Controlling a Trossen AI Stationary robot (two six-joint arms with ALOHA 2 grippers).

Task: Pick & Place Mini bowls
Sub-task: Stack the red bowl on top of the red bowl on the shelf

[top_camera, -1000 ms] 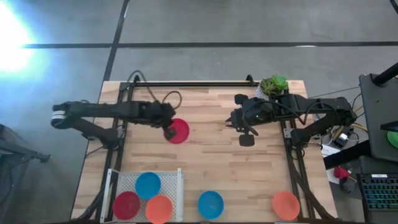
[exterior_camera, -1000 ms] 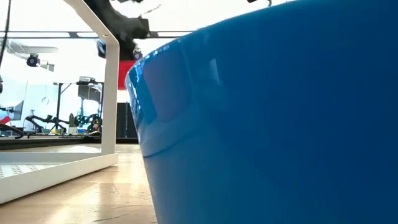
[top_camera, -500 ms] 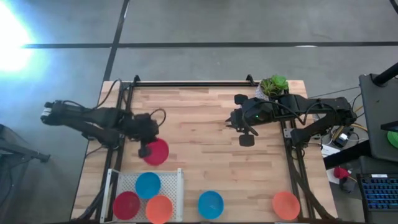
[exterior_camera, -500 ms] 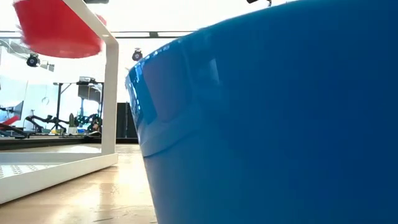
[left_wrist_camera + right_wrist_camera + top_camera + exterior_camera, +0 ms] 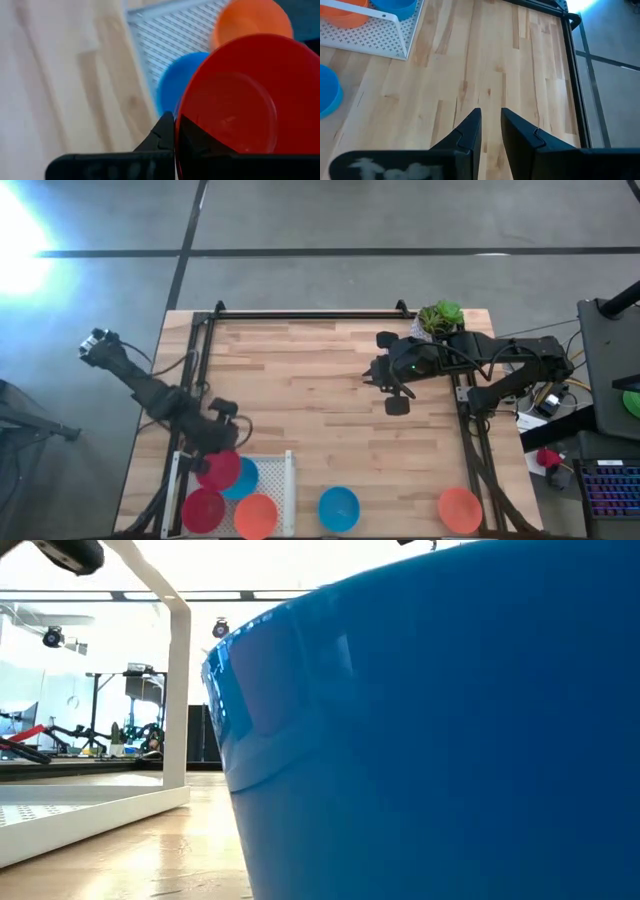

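My left gripper [image 5: 213,456] is shut on a red mini bowl [image 5: 222,470] above the far part of a white perforated tray [image 5: 278,477] at the table's near left. In the tray sit a blue bowl [image 5: 243,479], a red bowl [image 5: 203,511] and an orange bowl [image 5: 257,516]. On the table near the front edge rest another blue bowl [image 5: 338,508] and an orange bowl [image 5: 460,510]. My right gripper [image 5: 396,396] hangs over the table's right half, its fingers a little apart with nothing between them. My left gripper pinches the red bowl's rim [image 5: 178,112], one finger outside the wall [image 5: 162,134] and one inside. The fingers slant down from the table's far left. The bowl is lifted clear and tilted, its hollow toward the wrist camera, above the blue bowl [image 5: 172,82] in the tray.
A white pot with a green plant [image 5: 440,317] stands at the far right corner. The near blue bowl [image 5: 430,740] fills most of the low view, beside the tray's white frame [image 5: 178,690]. Bare wood lies across the table's middle and far part.
My left gripper has carried the red bowl from the table's middle toward the near left edge, to a place above the tray, and has rolled on the way. The bowl stays lifted. My right arm has kept still.
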